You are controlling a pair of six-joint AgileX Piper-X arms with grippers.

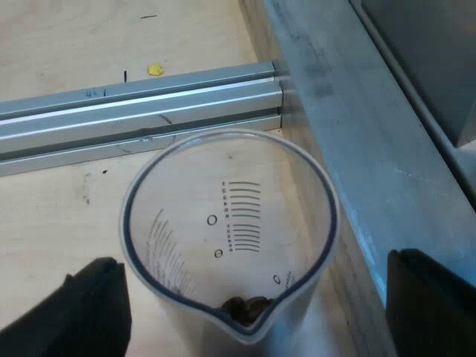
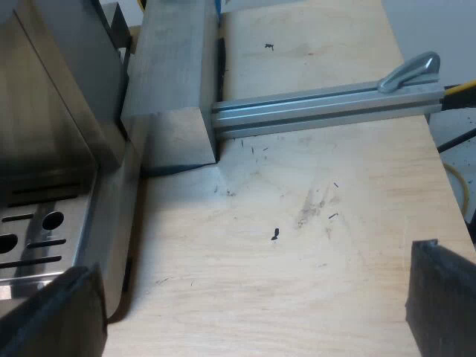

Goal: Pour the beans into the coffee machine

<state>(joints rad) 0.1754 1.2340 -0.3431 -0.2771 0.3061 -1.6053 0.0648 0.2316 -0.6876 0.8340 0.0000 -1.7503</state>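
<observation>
The left gripper (image 1: 253, 256) is open, its two black fingers spread wide with the glass (image 1: 230, 223) standing upright between them on the counter (image 1: 59, 216). One finger sits just beside the glass wall - I cannot tell whether it touches - and the other is well apart from it, close to a grey beam (image 1: 357, 149) that runs alongside. The glass is clear, with printed scale marks on its inside and its spout turned toward the gripper. A few dark beans (image 1: 249, 305) lie at its bottom, near the spout side. Beyond the glass, away from the gripper, an aluminium rail (image 1: 141, 111) lies across the wood, and past that a small yellow speck (image 1: 155, 69)

The right gripper (image 2: 253, 259) is open too, its fingers far apart and holding nothing, over bare counter (image 2: 223, 297). Next to one finger is the machine (image 2: 44, 149) - its steel front and the slotted drip tray (image 2: 37, 238) show there. Ahead of the gripper a grey block (image 2: 175, 134) stands beside the machine, and a second rail (image 2: 320, 104) meets it, carrying a grey lever (image 2: 409, 72) at its far end
</observation>
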